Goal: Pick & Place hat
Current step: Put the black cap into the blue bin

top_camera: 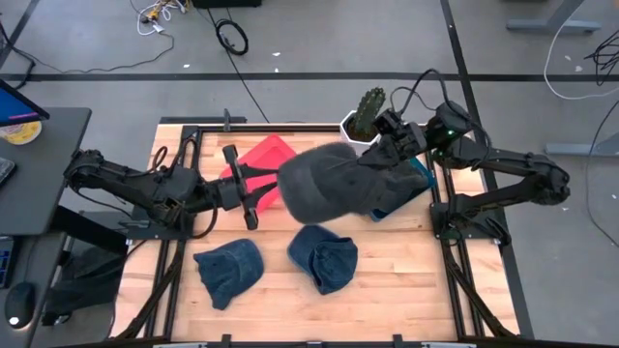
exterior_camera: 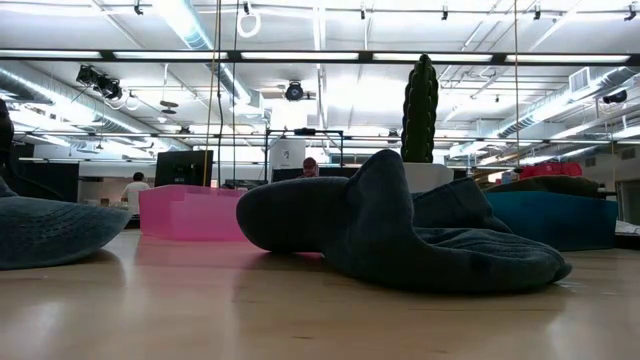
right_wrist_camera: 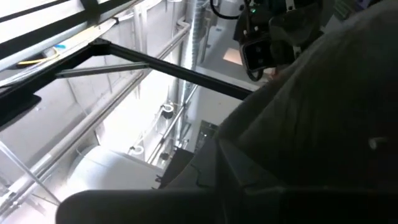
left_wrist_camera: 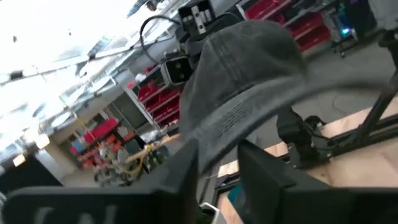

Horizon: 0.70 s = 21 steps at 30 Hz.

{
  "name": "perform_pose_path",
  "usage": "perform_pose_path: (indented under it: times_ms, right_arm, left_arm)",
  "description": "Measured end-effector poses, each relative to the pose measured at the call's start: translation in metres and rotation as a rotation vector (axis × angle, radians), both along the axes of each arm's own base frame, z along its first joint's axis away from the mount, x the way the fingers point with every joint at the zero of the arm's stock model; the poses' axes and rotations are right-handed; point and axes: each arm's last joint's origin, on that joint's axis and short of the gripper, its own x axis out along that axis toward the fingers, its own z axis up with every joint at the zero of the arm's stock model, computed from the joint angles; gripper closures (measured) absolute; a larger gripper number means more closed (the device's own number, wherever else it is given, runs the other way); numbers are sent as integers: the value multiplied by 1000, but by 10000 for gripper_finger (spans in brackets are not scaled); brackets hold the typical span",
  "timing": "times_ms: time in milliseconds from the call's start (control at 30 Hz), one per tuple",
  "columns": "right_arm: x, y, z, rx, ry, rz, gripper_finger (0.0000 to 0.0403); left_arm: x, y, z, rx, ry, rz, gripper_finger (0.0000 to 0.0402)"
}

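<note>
No legible text, label, brand, number or sign appears on any object in any of the four views.

We see two arms built of dark, matte black links joined by rounded joint housings. Behind the right end effector [top_camera: 387, 145], a black cable loops off the wrist, and a small green light glows on the housing beside it. The left end effector [top_camera: 250, 196] carries two long, flat black fingers [left_wrist_camera: 264, 180] with squared edges, mounted on a blocky black wrist body.
</note>
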Motion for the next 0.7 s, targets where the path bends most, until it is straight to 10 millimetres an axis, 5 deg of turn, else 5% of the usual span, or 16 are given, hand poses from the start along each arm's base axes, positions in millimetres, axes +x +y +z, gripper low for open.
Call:
perform_pose_path:
  times_ms: [300, 700]
  right_arm:
    - [-34, -6, -5, -129, 121, 13, 403]
    - [-88, -2, -31, -361, 300, -18, 403]
  left_arm:
    - [1, 1, -9, -177, 25, 13, 165]
    - [1, 1, -10, -237, 21, 8, 148]
